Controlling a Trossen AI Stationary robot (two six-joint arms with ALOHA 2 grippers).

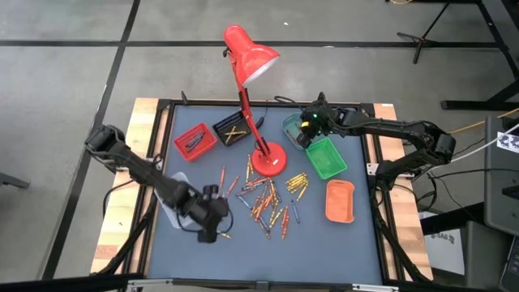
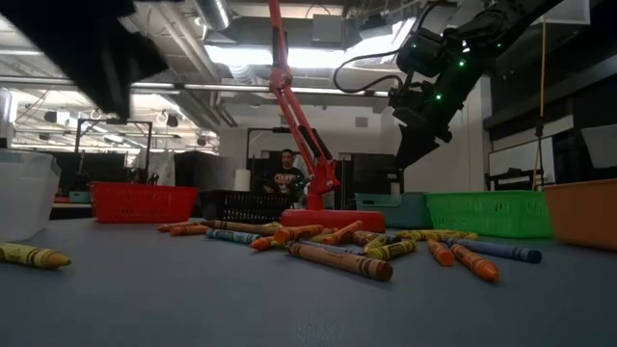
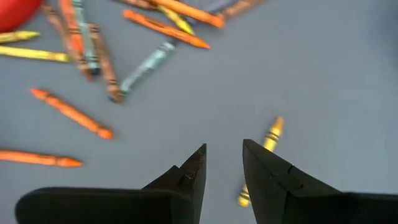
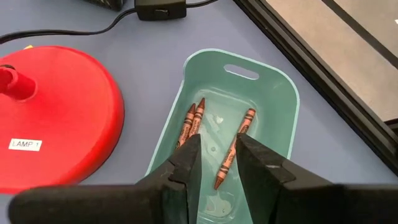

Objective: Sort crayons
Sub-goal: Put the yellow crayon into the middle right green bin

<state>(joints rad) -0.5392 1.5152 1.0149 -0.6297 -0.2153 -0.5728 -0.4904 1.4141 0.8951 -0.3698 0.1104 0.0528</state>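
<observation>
Several crayons, mostly orange, yellow and red, lie scattered on the grey mat in front of the red lamp's base. My left gripper hovers open and empty over the mat's near left part. A single yellow crayon lies flat just beside its fingers. My right gripper stands open and empty above the teal tray at the far right. Three brown crayons lie in that tray.
A red tray and a black tray stand at the far left of the mat. A green tray and an orange tray stand at the right. A pale tray sits under the left arm. The lamp rises mid-table.
</observation>
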